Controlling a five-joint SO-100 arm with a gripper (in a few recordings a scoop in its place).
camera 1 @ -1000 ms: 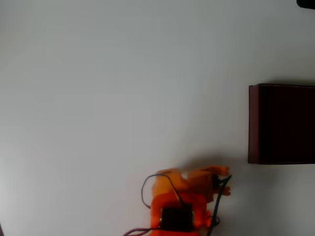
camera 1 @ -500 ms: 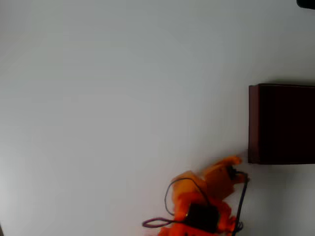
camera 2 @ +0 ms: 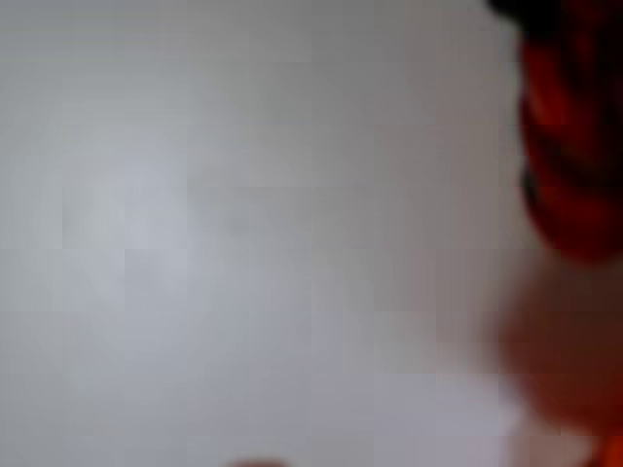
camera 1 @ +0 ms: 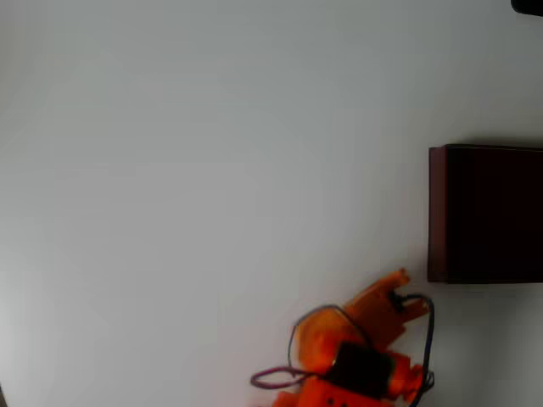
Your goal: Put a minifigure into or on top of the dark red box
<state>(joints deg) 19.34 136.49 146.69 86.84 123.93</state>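
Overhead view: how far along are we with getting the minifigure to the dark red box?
Done: the gripper sits just off the lower left corner of the dark red box, over the white table. In hand: unclear; the overhead view is too coarse and the wrist view too blurred to show a minifigure or whether the fingers are shut. Left: carry over the box's dark interior and release; nothing is visible inside it yet.
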